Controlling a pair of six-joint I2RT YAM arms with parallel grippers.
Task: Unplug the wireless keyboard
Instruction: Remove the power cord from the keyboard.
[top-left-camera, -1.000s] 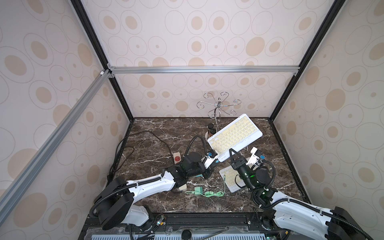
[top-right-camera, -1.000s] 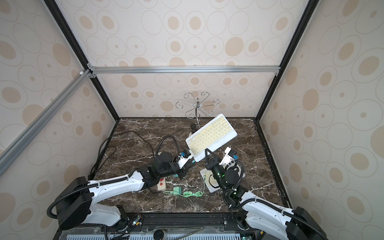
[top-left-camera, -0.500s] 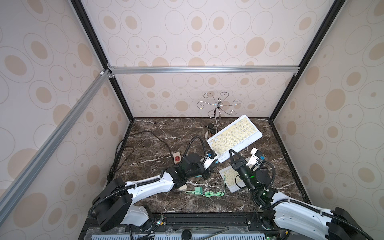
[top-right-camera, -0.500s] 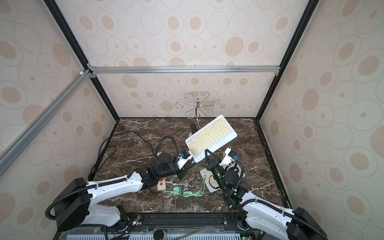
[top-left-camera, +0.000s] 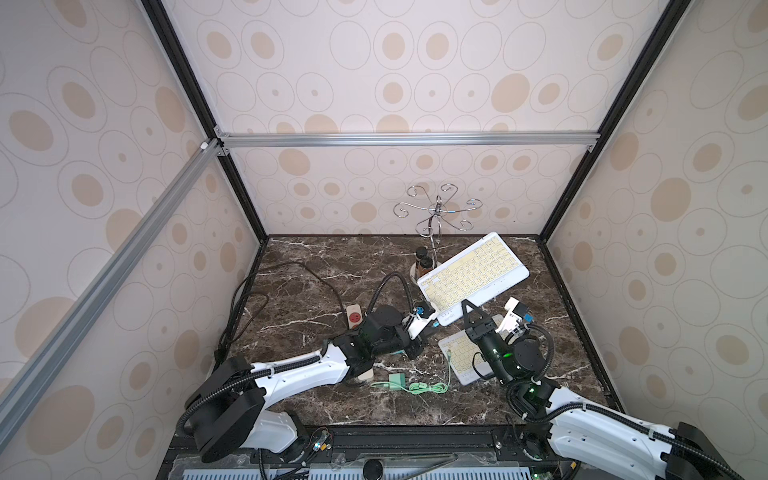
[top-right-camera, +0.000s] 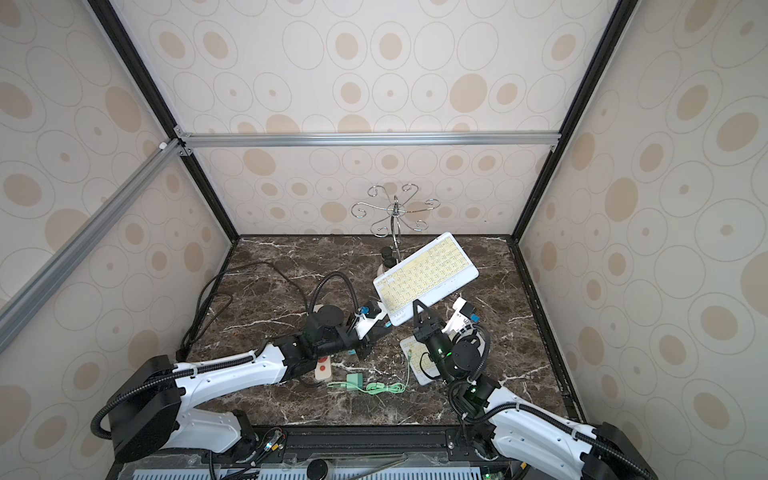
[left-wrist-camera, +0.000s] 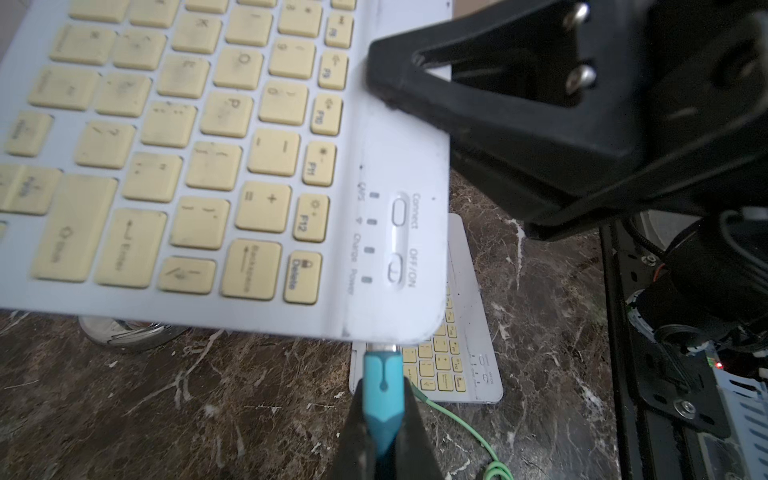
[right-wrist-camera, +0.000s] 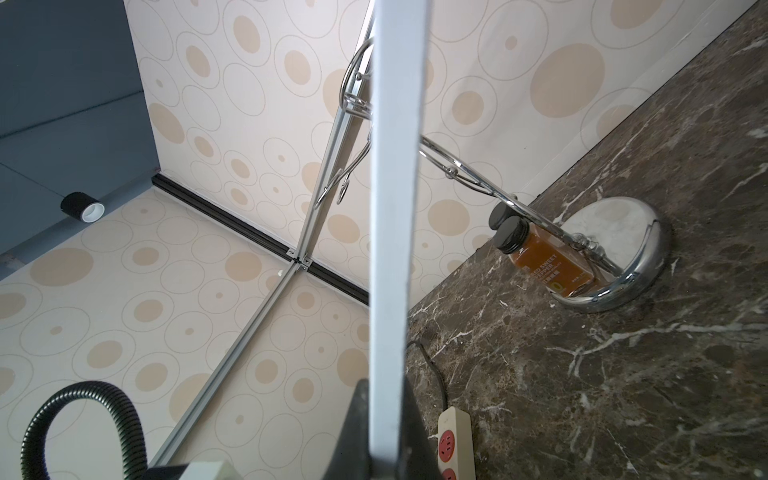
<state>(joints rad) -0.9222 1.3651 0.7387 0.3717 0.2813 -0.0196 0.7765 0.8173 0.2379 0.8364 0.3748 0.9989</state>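
progress: the blue plug (left-wrist-camera: 383, 374) is not yet drawn out of the wireless keyboard (top-left-camera: 473, 276); a sliver of its metal tip is seen at the corner port. Pulling it free is what is left.
keyboard position: held tilted, lifted off the counter (top-left-camera: 316, 291).
left gripper (left-wrist-camera: 384, 392): fingers (left-wrist-camera: 353, 432) are clamped on the plug.
right gripper (top-left-camera: 469, 309): fingers (right-wrist-camera: 353, 428) are clamped on the keyboard's edge.

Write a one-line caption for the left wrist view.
Left claw grips the blue plug at the edge of the white keyboard; right claw holds it aloft.
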